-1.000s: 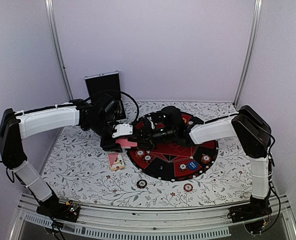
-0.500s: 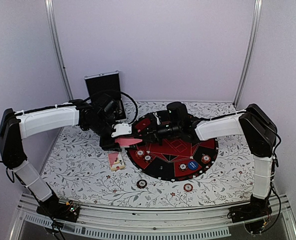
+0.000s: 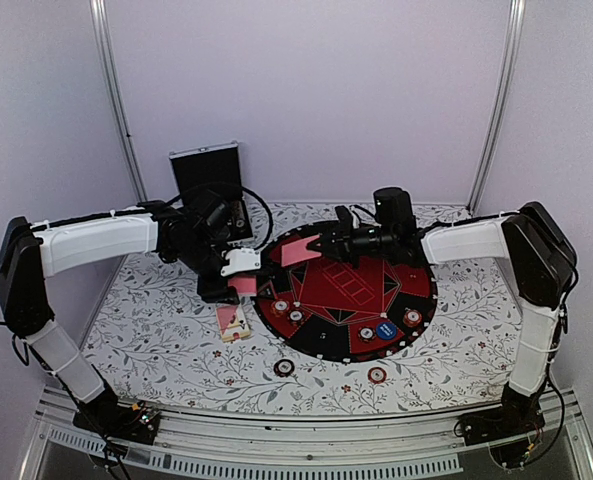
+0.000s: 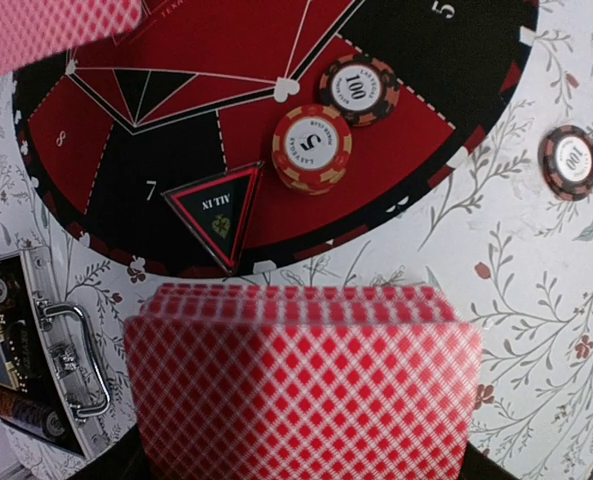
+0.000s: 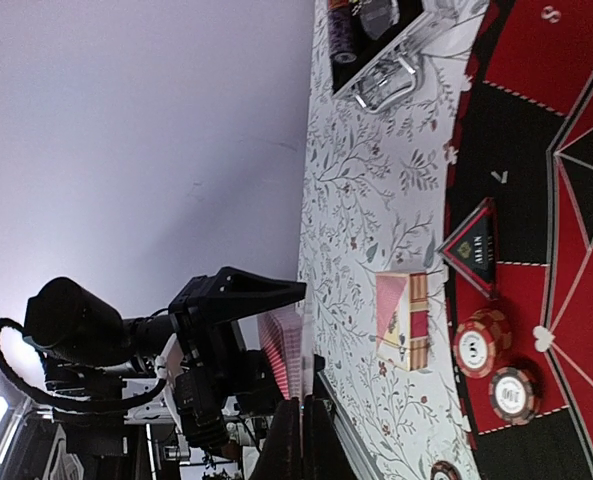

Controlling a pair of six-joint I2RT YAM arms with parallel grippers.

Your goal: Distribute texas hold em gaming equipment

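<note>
Cards are being dealt, by the look of it. From the top camera, the left gripper (image 3: 238,281) is clamping a pink-backed deck (image 3: 246,287) between its jaws. The right gripper (image 3: 322,245) is pinching a single card (image 3: 296,250) by one end, so the card is sticking out ahead of its jaws toward the deck, apart from it and hanging over the far left part of the round mat (image 3: 351,290). The small card box (image 3: 233,322) is lying just beneath and nearer than the left jaws. From the left wrist, the deck (image 4: 301,390) is filling the space between the jaws, its top edge slightly fanned. Two chips (image 4: 312,148) and a triangular all-in marker (image 4: 216,210) are lying on the mat ahead of it, and the lone card (image 4: 56,30) is floating farther ahead and to the left. From the right wrist, the jaws are pressing tight on that card (image 5: 284,350), seen nearly edge-on, with the box (image 5: 401,320) lying ahead and to their right. Doing this step well probably means keeping the card level while it is travelling to a seat. It also means lowering it close to the mat before the jaws are parting and steering wide of the chips, with the left jaws gripping firmly so the fanned deck is not slipping.
</note>
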